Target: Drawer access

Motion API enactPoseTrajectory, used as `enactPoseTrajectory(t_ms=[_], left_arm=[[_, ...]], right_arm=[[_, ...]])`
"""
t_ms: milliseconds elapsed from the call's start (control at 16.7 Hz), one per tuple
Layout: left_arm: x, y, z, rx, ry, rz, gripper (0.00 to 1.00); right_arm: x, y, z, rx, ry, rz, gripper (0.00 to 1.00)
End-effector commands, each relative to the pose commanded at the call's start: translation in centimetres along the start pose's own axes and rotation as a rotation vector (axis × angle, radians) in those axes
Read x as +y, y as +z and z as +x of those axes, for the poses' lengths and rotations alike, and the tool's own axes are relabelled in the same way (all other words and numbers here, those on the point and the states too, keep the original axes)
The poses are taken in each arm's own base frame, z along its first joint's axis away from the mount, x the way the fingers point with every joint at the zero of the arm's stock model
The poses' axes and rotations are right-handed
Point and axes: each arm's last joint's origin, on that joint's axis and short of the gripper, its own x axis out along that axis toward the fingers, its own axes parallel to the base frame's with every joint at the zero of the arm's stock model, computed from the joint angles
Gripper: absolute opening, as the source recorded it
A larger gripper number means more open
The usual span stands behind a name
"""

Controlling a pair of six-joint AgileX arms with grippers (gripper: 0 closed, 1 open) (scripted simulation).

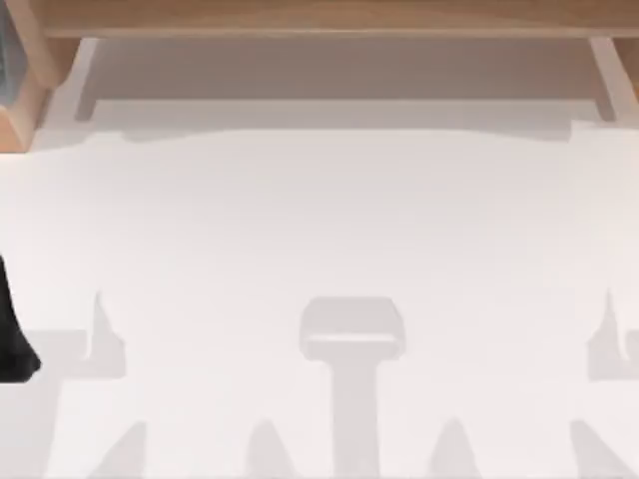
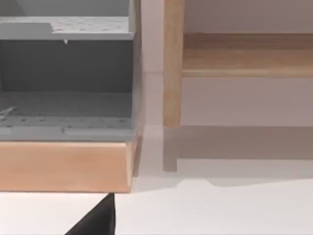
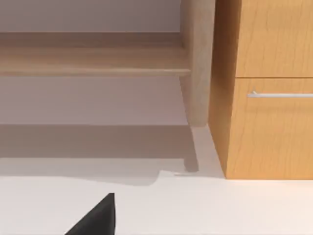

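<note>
drawer (image 3: 274, 127) with metal handle (image 3: 279, 94): closed, in wooden cabinet (image 3: 264, 88) seen from right wrist, at table's right | open grey shelf unit (image 2: 66, 73): at table's left | left arm (image 1: 12, 334): at left edge, parked | pincer opening: cannot tell, either side | white table (image 1: 319, 220)

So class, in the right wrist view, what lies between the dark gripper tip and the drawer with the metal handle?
Bare white table, nothing else, between the right gripper and the drawer.
</note>
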Motion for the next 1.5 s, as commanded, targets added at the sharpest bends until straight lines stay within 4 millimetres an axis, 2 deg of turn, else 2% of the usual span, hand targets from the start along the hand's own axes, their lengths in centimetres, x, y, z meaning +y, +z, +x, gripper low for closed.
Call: enactPoseTrajectory(t_ms=[180,480,660,900,1200,1380,1500], left_arm=[[0.0,0.0,0.0,0.0,0.0,0.0,1.0],[0.0,0.0,0.0,0.0,0.0,0.0,1.0],[0.0,0.0,0.0,0.0,0.0,0.0,1.0],[0.0,0.0,0.0,0.0,0.0,0.0,1.0],[0.0,0.0,0.0,0.0,0.0,0.0,1.0],[0.0,0.0,0.0,0.0,0.0,0.0,1.0],[0.0,0.0,0.0,0.0,0.0,0.0,1.0]], right_arm=[[-0.1,0.3,0.0,-0.007,-0.003,-0.001,1.0],[-0.9,4.2,1.1,-0.047,-0.014,-0.009,1.0],[-2.1,6.9,3.2,-0.04,-0.01,-0.011,1.0],[-4.9,9.5,7.8,-0.019,-0.001,-0.007,1.0],[-9.4,9.8,12.9,0.004,0.002,0.002,1.0],[-11.1,9.7,14.3,0.001,0.0,0.001,1.0],[-11.3,9.7,14.5,0.0,0.0,0.0,1.0]])
